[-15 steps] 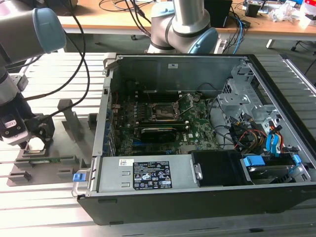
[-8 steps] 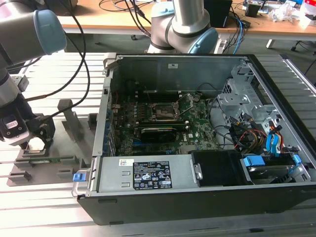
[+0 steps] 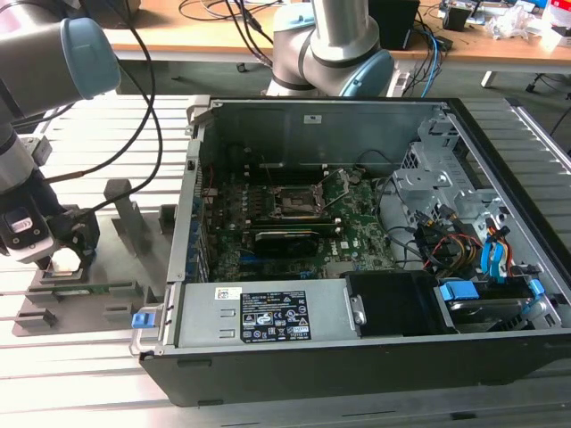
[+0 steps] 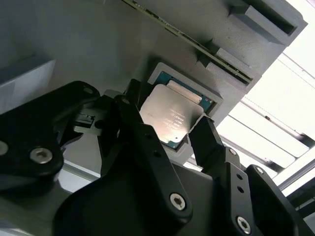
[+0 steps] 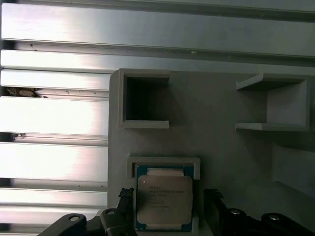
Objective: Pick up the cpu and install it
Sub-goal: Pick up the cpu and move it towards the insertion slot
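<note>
Fingers point(image 4: 209, 140) apart in second wrist view, one either side of cpu point(image 4: 170, 115) lying flat in grey holder point(image 4: 98, 44) recess. First wrist view: cpu between black tips. Exterior view: gripper point(image 3: 67, 257) low over holder, beside open computer case point(image 3: 357, 374).

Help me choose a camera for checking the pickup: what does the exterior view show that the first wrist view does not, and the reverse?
The exterior view adds the open computer case with its black socket, and the arm above the grey holder at the exterior view's left. The first wrist view adds the cpu lying in its pocket, with the open claw placed with a fingertip on either side of it. Both share the claw, the holder and the slatted table.
</note>
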Controlling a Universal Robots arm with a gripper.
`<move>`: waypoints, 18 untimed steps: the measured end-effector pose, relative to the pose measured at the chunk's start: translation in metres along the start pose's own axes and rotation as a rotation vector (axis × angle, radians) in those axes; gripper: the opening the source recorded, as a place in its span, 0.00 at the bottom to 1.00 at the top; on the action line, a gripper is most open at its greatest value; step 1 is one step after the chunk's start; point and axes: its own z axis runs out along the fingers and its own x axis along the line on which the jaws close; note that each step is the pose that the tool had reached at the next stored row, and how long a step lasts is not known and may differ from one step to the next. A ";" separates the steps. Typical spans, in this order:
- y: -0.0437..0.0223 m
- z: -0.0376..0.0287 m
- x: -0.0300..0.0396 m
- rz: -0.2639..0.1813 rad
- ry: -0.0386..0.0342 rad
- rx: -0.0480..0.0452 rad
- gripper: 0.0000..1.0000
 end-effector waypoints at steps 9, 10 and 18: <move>0.0000 0.0000 0.0002 0.000 -0.0001 0.0000 0.54; 0.0000 0.0000 0.0002 0.000 -0.0001 0.0001 0.54; 0.0000 0.0000 0.0003 0.000 -0.0001 0.0001 0.54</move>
